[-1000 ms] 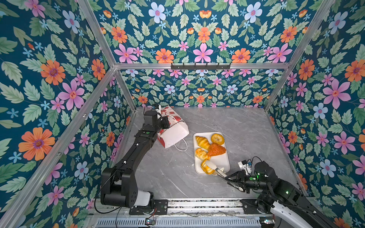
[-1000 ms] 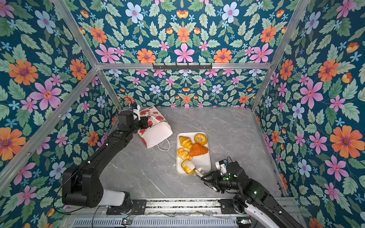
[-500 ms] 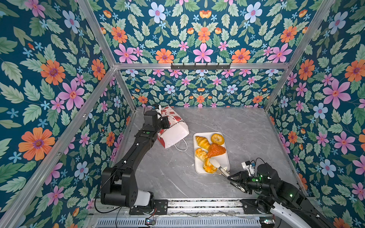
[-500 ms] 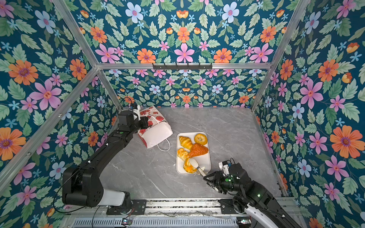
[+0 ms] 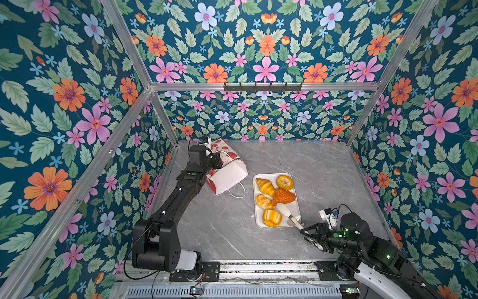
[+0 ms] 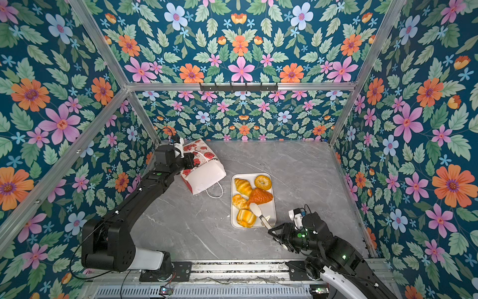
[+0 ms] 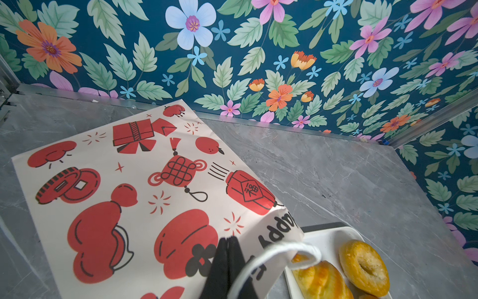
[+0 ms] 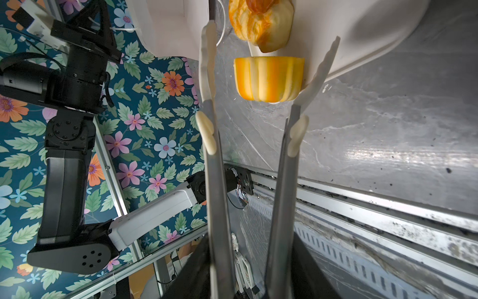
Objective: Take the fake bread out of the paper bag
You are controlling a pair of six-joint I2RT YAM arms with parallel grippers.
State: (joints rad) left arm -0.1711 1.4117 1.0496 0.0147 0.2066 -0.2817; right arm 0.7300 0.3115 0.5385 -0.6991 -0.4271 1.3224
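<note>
— Where is the fake bread [image 5: 283, 196]?

— Five pieces lie on the white tray [image 5: 271, 176] in the middle of the grey table [image 5: 323, 181], with a ridged yellow one at the near end.

— And the paper bag [image 5: 229, 176]?

— It is on its side, back and left of the tray. My left gripper [image 7: 227, 256] has its jaws pressed together on the bag's edge, beside a white cord handle.

— Your right side?

— My right gripper [image 5: 307, 231] is clamped on a pair of tongs [image 5: 288, 216]. Their pale tips stand apart over the tray's near end, just beside the ridged piece. I cannot tell whether they touch it.
</note>
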